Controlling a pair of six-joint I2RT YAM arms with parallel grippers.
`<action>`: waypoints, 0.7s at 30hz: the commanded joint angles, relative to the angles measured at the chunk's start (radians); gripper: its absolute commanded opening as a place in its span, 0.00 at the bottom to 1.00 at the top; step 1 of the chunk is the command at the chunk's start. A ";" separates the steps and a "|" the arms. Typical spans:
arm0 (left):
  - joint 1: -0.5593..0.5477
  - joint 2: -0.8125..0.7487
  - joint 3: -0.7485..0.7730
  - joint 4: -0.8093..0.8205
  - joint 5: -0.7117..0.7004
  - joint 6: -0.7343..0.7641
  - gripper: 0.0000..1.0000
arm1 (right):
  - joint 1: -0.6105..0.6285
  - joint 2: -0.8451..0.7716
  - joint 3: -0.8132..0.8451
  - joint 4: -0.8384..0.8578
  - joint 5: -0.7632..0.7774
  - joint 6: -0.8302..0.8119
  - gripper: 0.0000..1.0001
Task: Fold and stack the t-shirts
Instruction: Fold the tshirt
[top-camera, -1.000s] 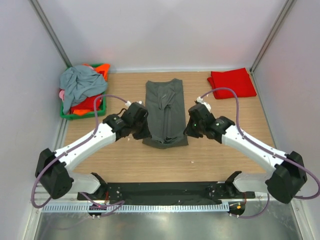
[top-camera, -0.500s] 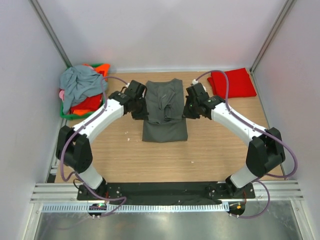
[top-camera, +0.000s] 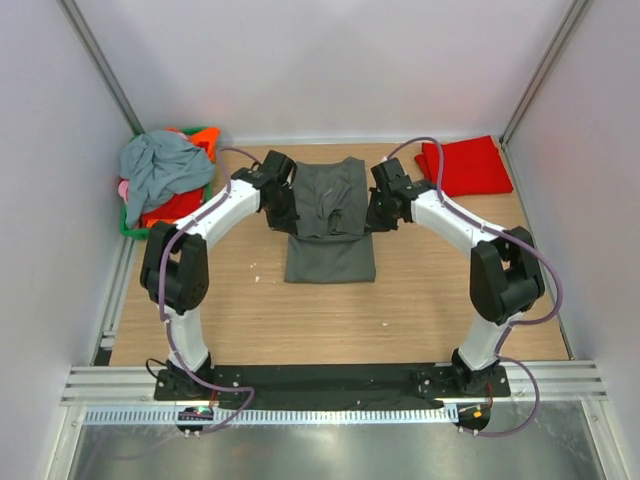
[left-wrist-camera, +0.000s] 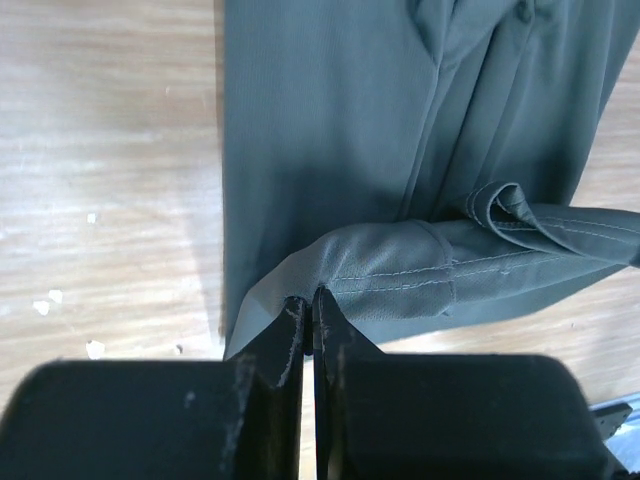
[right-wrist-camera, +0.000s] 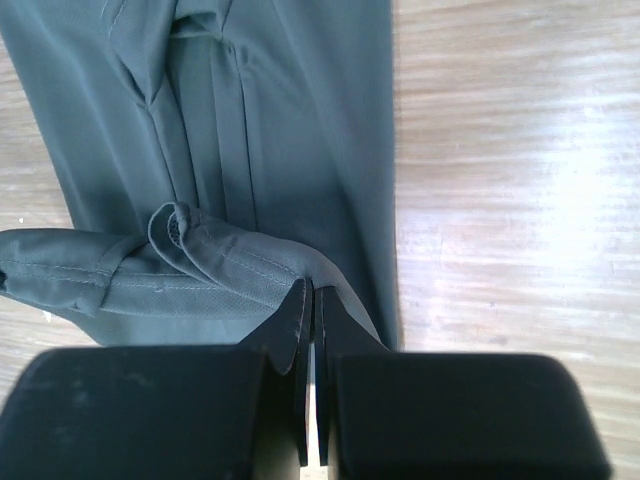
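Grey shirt (top-camera: 330, 225): dark charcoal, thin knit with a fine ribbed surface and a slight sheen. It lies as a long narrow strip in the middle of the bench (top-camera: 250, 320), nearer the far edge than the near one. Its sides are already turned in, leaving lengthwise creases down the centre. The stitched hem is raised off the lower layer and held across the strip at about mid-length. It sags between the two grasp points and bunches into a small roll near the middle. The double row of hem stitching is plain in both wrist views. The near part lies flat as a slightly wider rectangle.

Left end effector (left-wrist-camera: 307, 300): clenched on the left end of the hem, black fingers pressed together with cloth pinched between the tips. Right end effector (right-wrist-camera: 308, 295): clenched on the right end of the same hem, fingers likewise together. The two stand on opposite sides of the strip, level with each other.

Red shirt (top-camera: 465, 167): bright red, folded into a flat rectangle, in the far right corner, well apart from the grey shirt.

Basket (top-camera: 150, 234): green plastic, in the far left corner. A crumpled blue-grey shirt (top-camera: 160, 165) is heaped over it, with orange, red and pink cloth showing beneath.

Bench surface: pale wood-grain board, smooth, with a few small white specks left of the grey shirt.
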 joint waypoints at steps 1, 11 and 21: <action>0.013 0.041 0.071 -0.025 0.007 0.030 0.01 | -0.024 0.051 0.081 0.030 -0.044 -0.038 0.01; 0.078 0.348 0.492 -0.282 -0.058 0.084 0.52 | -0.144 0.363 0.490 -0.160 -0.091 -0.095 0.59; 0.104 0.088 0.431 -0.300 -0.137 0.069 0.65 | -0.176 0.057 0.352 -0.147 -0.117 -0.115 0.64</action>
